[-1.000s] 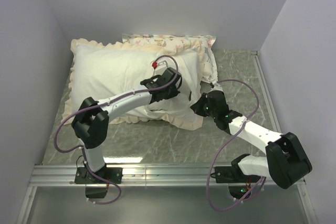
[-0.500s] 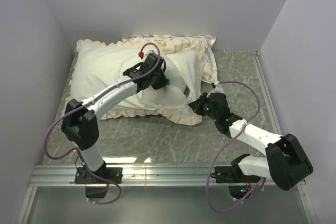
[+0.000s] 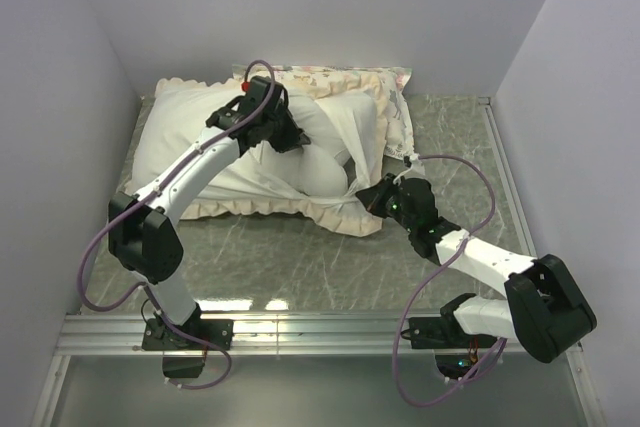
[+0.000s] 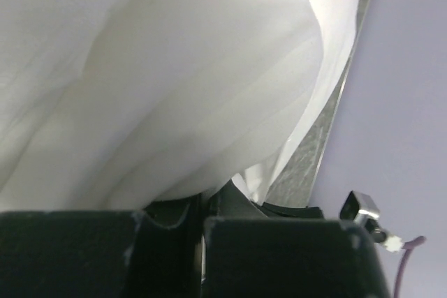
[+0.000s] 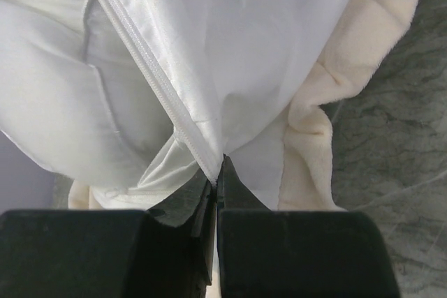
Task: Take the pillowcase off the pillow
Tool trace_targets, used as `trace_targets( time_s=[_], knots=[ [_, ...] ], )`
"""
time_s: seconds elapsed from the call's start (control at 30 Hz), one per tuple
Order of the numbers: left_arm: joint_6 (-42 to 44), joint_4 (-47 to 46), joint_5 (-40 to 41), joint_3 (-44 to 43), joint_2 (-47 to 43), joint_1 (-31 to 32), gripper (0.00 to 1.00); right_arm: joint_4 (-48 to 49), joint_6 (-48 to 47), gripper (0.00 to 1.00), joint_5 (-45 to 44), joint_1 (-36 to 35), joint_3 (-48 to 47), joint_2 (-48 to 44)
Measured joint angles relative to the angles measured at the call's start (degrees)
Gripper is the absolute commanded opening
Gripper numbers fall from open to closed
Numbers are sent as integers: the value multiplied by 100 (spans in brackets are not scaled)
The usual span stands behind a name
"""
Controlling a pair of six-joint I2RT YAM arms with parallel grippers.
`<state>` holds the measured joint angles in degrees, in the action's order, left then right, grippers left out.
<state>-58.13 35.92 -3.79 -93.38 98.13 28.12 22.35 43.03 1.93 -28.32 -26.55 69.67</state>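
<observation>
The pillowcase (image 3: 250,209), cream-white face up with cream frill, lies at the back left of the table. The white pillow (image 3: 322,172) bulges out of its open right end. My left gripper (image 3: 288,139) is over the middle of the bundle, shut on a fold of the pillow's white fabric (image 4: 174,88); its jaws (image 4: 199,199) pinch it from above. My right gripper (image 3: 369,197) is at the lower right corner, shut on the pillowcase's zipper edge (image 5: 140,61), with the tips (image 5: 218,167) closed on it. The cream frill (image 5: 377,40) hangs beside it.
A smaller animal-print pillow (image 3: 330,77) lies behind the bundle against the back wall. Grey walls close in on the left, back and right. The marble tabletop (image 3: 450,137) shows to the right and front. A metal rail (image 3: 300,332) runs along the near edge.
My left gripper has moved back and to the left with the white fabric, lifting it. My right gripper has held its place on the zipper edge, and the fabric between has stretched.
</observation>
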Motion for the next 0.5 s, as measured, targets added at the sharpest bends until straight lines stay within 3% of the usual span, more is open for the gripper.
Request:
trace_targets(
  time_s=[0.4, 0.47, 0.5],
  knots=[
    [-107, -59, -656, -98, -61, -479, 0, -87, 59, 1, -295, -315, 13, 146],
    [-85, -332, -719, 358, -323, -472, 1, -334, 22, 7, -295, -315, -116, 179],
    [-70, -483, -721, 680, -538, -457, 1, -492, -13, 15, -291, -317, -197, 186]
  ],
)
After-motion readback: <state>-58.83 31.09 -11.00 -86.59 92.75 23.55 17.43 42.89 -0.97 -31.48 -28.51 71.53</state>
